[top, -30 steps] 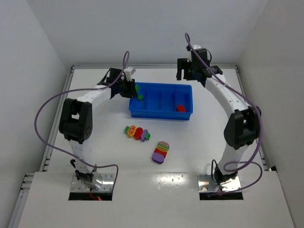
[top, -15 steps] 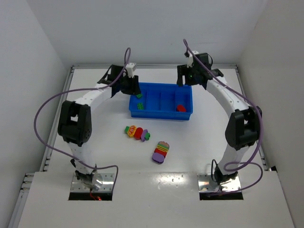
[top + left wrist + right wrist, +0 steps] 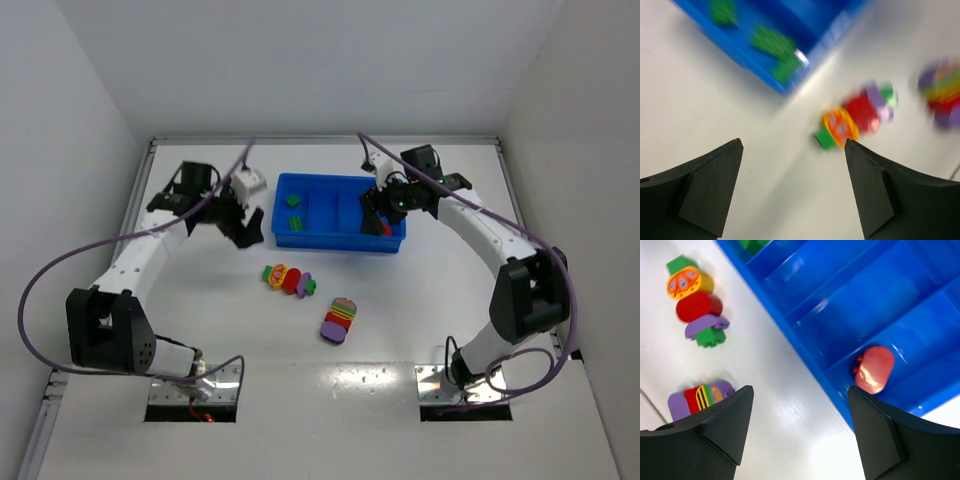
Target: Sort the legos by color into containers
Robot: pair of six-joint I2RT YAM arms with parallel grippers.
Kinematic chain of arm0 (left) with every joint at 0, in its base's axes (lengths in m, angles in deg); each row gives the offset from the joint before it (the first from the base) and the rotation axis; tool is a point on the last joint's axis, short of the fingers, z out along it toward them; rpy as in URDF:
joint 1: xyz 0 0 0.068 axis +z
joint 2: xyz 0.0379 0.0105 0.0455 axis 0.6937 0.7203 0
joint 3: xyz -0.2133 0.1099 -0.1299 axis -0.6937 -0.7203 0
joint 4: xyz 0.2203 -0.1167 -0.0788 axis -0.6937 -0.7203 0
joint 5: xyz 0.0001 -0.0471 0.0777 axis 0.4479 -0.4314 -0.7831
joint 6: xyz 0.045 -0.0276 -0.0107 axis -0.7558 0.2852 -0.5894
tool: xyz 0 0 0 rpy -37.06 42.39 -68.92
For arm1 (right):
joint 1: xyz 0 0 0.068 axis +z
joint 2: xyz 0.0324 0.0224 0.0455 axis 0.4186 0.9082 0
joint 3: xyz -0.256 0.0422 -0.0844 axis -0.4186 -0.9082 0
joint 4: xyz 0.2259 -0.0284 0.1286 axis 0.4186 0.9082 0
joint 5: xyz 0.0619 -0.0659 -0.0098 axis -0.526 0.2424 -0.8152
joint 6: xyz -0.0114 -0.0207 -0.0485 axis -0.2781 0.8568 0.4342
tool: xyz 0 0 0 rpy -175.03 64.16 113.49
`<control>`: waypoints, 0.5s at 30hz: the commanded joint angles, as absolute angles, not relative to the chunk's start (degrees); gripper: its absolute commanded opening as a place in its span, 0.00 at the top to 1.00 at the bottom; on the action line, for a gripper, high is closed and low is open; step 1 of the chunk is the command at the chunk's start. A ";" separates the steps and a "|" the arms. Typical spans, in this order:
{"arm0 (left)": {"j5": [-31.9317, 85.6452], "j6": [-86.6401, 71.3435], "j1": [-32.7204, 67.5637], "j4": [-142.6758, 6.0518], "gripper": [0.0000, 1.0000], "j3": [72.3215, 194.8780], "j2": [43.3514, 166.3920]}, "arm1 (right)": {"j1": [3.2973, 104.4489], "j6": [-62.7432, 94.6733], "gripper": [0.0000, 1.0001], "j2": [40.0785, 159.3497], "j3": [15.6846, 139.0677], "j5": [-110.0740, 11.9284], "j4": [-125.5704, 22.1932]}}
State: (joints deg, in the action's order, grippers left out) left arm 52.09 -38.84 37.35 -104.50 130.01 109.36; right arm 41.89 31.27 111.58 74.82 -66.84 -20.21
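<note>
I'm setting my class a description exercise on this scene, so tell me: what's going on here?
Two robot arms are sorting legos by colour into a blue tray. Two green legos lie in its leftmost compartment, a red lego in its rightmost. The left gripper is open and empty beside the tray; the right gripper, also open, hovers over the tray's right end. Two multicoloured clumps lie unsorted on the table.
</note>
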 commanded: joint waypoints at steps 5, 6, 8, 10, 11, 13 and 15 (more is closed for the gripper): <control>52.52 -90.36 35.13 -123.59 0.11 112.33 103.91 | 43.20 36.75 0.24 109.16 73.99 -68.85 -19.94; 52.52 -91.55 35.13 -121.76 0.12 111.36 103.91 | 43.20 36.75 0.24 109.16 73.99 -68.16 -19.94; 53.04 -93.05 35.13 -116.77 0.14 109.52 103.91 | 43.20 36.75 0.24 109.16 73.99 -67.54 -19.94; 53.66 -93.58 35.13 -113.41 0.15 108.90 105.83 | 43.20 36.75 0.24 108.63 73.99 -67.54 -20.55; 53.66 -94.28 35.13 -112.35 0.15 108.89 106.71 | 43.20 36.75 0.24 107.94 73.47 -67.54 -20.56; 54.89 -95.07 35.13 -110.41 0.18 110.03 108.38 | 43.20 36.75 0.24 107.41 73.46 -66.92 -20.56; 55.68 -97.52 35.13 -109.88 0.18 110.83 110.93 | 43.20 36.75 0.24 106.79 72.93 -66.31 -20.56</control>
State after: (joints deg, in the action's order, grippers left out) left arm 51.89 -89.88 35.25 -114.05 109.11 108.49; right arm 42.94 35.51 110.05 73.27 -66.80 -19.18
